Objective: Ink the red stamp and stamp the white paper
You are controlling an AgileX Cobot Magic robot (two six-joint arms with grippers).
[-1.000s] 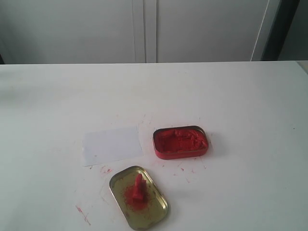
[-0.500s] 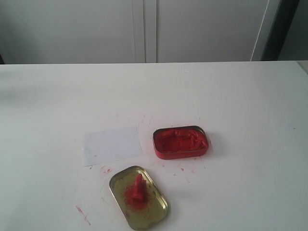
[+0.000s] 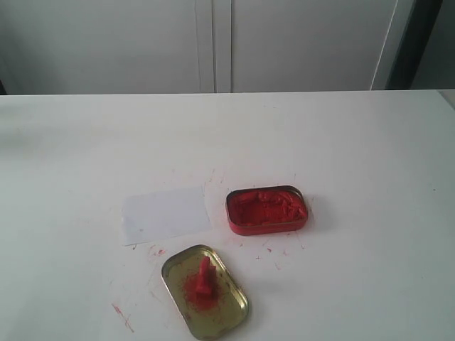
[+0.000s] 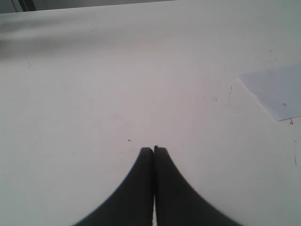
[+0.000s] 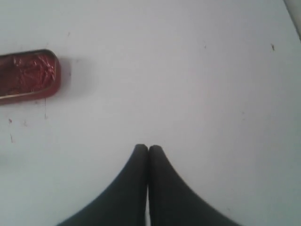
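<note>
red stamp (image 3: 204,275) stands in the gold lid (image 3: 226,307); left gripper (image 4: 153,149) and right gripper (image 5: 148,148) are clenched empty.

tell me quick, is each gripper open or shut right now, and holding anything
Left gripper: closed, holding nothing.
Right gripper: closed, holding nothing.
</note>
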